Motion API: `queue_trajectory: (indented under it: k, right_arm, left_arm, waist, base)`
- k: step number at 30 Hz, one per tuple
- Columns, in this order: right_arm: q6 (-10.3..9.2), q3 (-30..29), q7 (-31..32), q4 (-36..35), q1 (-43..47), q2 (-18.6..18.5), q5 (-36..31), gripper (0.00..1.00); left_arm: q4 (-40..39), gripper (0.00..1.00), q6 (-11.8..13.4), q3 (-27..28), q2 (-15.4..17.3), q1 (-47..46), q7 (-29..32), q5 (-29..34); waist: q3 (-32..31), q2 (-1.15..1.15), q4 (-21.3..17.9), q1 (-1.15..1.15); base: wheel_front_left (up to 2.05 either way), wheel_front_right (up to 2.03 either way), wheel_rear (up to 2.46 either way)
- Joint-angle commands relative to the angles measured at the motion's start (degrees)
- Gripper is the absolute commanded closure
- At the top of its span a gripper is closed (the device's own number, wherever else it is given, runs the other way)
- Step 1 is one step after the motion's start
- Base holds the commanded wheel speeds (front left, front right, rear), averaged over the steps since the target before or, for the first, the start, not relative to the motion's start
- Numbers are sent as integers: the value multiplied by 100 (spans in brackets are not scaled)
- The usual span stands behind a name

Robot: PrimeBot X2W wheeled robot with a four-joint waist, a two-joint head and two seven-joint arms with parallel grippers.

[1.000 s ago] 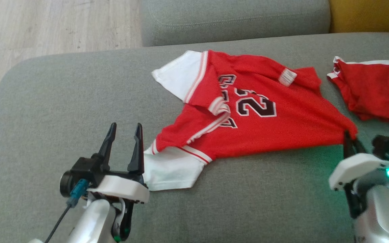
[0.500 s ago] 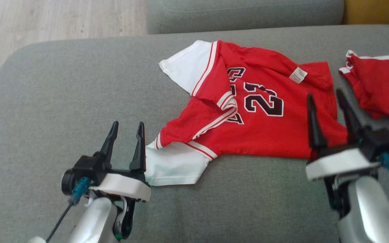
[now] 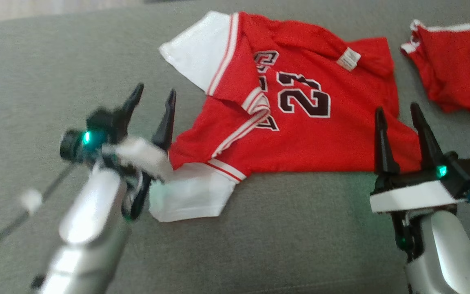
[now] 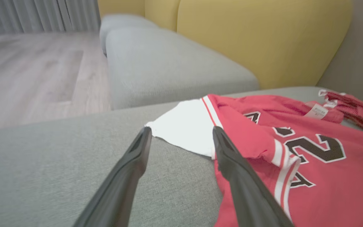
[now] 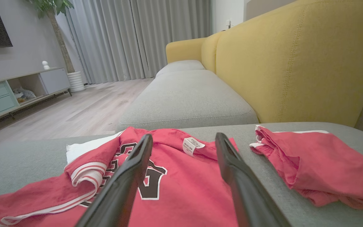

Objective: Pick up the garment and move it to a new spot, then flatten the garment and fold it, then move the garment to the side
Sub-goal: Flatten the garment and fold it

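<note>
The red jersey (image 3: pixel 320 139) is spread, not quite flat, on the grey sofa seat (image 3: pixel 300 237), between the two hands. Its long axis is laid across the head view. The far white sleeve (image 3: pixel 196 61) and the near white sleeve (image 3: pixel 186 200) are turned to the robot's left, and the red body is stretched toward the right. The number 23 (image 3: pixel 304 100) is shown face up. The lettering beside it is partly folded under the striped neck trim (image 3: pixel 257 108) and cannot be read. A white label (image 3: pixel 348 59) is seen near the far edge.

The near white sleeve is partly covered by the left hand (image 3: pixel 156 89), which is blurred. Its fingers are spread and nothing is held. The right hand (image 3: pixel 396 107) is likewise spread and empty, and the jersey's near right corner is overlapped by its fingers. A second red garment (image 3: pixel 455 65) is cut off by the right edge. A yellow backrest (image 4: pixel 263 37) is seen behind the seat.
</note>
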Motion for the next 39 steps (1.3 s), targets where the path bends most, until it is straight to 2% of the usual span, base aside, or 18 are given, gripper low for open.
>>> queue_trajectory:
  k: [1,6,12,18,25,27,33,39]
  right_arm:
    - [-4,193,-105,-201,-255,-10,75,0]
    - [-4,347,-146,-199,-453,-10,238,0]
    - [-4,571,-166,-294,-682,-10,439,0]
    - [-4,639,-168,-444,-700,-10,603,0]
    - [-4,652,-169,-495,-693,-10,690,0]
    - [-4,631,-169,-488,-691,-10,687,0]
    - [-4,568,-169,-437,-684,-10,629,0]
    - [-4,599,-170,-410,-686,-10,572,0]
  left_arm:
    - [81,0,-72,150,111,-532,364,-74]
    - [900,0,-283,273,155,-1494,1306,-448]
    - [1859,0,-370,404,614,-2646,2228,-579]
    - [2532,0,-374,268,877,-3149,2888,-468]
    - [2974,0,-484,-7,948,-3305,3412,-466]
    - [3016,100,-514,-103,939,-3291,3550,-511]
    - [2908,100,-534,-244,1134,-3355,3074,-477]
    - [2853,100,-323,-260,1369,-3706,2142,-226]
  waist:
    - [354,0,-321,-1]
    - [793,0,-749,-1]
    - [1193,0,-1202,-1]
    - [1312,0,-1380,-1]
    - [1322,0,-1484,-1]
    - [1307,0,-1497,-1]
    - [1218,0,-1478,-1]
    - [1148,0,-1432,-1]
  base:
    - [0,0,0]
    - [0,0,0]
    - [0,0,0]
    - [0,0,0]
    - [0,0,0]
    - [0,0,0]
    - [0,0,0]
    - [0,0,0]
